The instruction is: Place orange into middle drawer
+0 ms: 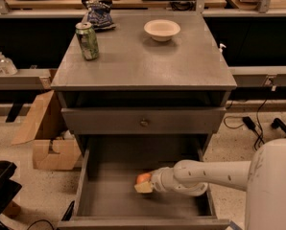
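Observation:
The middle drawer (104, 195) is pulled out below the cabinet, a deep grey box with a bare floor. My gripper (144, 184) reaches into it from the right on a white arm and sits low over the drawer floor near the middle. The orange (143, 178) shows at the gripper's tip, between its tan fingers (144, 188), close to or touching the floor. Most of the orange is hidden by the gripper.
On the cabinet top stand a white bowl (161, 29), a green can (87, 40) and a blue chip bag (98, 13). A closed drawer with a round knob (144, 122) is above the open one. A cardboard box (42, 128) lies on the floor at left.

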Robot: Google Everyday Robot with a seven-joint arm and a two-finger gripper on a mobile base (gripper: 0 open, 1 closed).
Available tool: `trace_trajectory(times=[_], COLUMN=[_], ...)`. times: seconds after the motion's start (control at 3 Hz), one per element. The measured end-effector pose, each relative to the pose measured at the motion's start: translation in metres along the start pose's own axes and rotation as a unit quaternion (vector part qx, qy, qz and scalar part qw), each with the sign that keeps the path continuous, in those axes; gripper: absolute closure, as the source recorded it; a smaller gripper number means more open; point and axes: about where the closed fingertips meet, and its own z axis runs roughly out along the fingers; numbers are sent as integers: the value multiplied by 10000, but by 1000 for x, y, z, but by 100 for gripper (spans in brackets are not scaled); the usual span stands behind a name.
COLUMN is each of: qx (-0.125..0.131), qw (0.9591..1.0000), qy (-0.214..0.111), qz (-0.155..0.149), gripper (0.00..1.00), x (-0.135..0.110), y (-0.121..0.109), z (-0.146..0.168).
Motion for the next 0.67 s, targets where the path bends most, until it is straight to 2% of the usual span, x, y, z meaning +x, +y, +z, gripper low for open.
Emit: trace_trajectory(times=[0.67], qx=[-24], qw=[10000], qy=[6], qz=[-3], gripper=[36], x=[0], y=[2], z=[2])
